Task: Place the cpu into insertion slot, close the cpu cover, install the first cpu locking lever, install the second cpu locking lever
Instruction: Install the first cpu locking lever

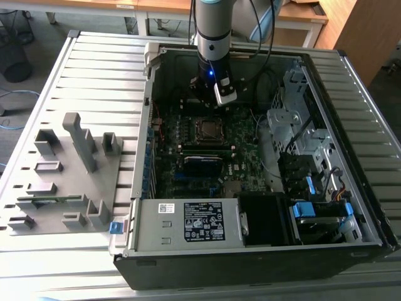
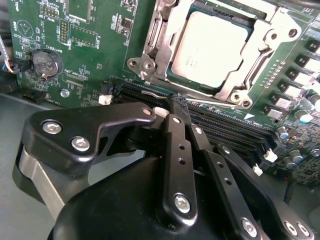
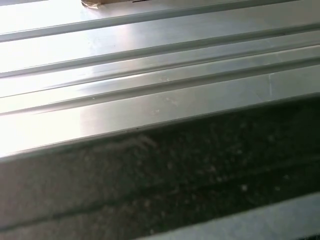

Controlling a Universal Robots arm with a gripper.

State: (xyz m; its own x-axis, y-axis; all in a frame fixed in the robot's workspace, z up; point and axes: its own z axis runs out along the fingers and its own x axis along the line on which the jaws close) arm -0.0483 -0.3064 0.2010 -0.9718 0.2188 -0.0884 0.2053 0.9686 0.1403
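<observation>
Closest to the camera in the second wrist view, the black gripper (image 2: 178,104) has its two fingers pressed together into one narrow tip, with nothing visibly caught between them. The tip hangs over the long black memory slots (image 2: 145,94), just beside a thin silver rod that is likely a locking lever (image 2: 216,104). The rod lies along the near edge of the cover, and it cannot be told whether the tip touches it. Beyond it the silver cover (image 2: 151,47) lies flat, and through its window shows the grey cpu (image 2: 210,47), seated in the slot (image 2: 227,10). Past that spreads the green motherboard (image 2: 85,60), with a round coin battery (image 2: 45,62). The cpu seems placed and the cover shut, so the work appears to be at the first lever. To do this well, the closed tip should bear on the lever's free end. It should press down and sideways under the hook in one even sweep, keeping off the cpu and the memory slots. The cpu lies flat, face up. It is square with no long axis, and its edges are parallel to the cover. The lever's long axis runs parallel to the memory slots. In the exterior view the arm (image 1: 213,31) reaches from the top centre into the open computer case (image 1: 145,150). The cpu sits near centre frame, just below the gripper.
</observation>
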